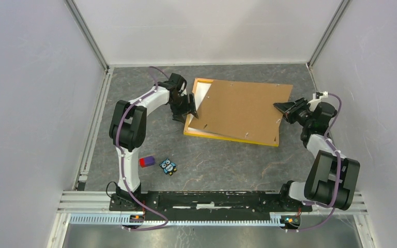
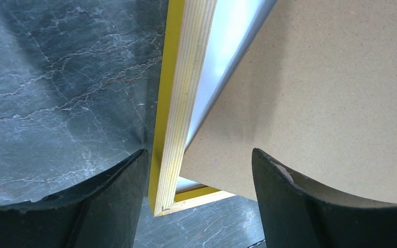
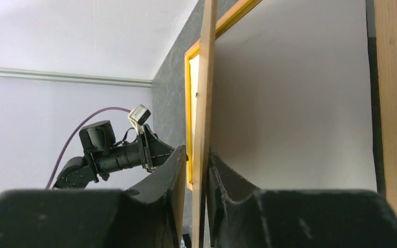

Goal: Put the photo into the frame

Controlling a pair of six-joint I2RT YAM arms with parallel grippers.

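Top external view: large rectangular picture frame with a thin yellow-orange wooden border (image 1: 222, 137) flat on the dark marbled desk (image 1: 227, 165), back up, with a brown hardboard backing panel (image 1: 243, 108) skewed across it. Large thin white-backed photo print (image 3: 289, 103) seemingly inside the frame already, face down, mostly covered by the panel. Right fingers (image 3: 170, 175) pinched on the panel's right edge, holding that side raised above the photo. Left fingers (image 2: 119, 191) spread wide, gripping nothing, straddling the frame's left rail close to its front corner. For a clean finish: swing the panel square to the border before lowering, brace the frame from the left, and guard against the photo riding up onto the rail.
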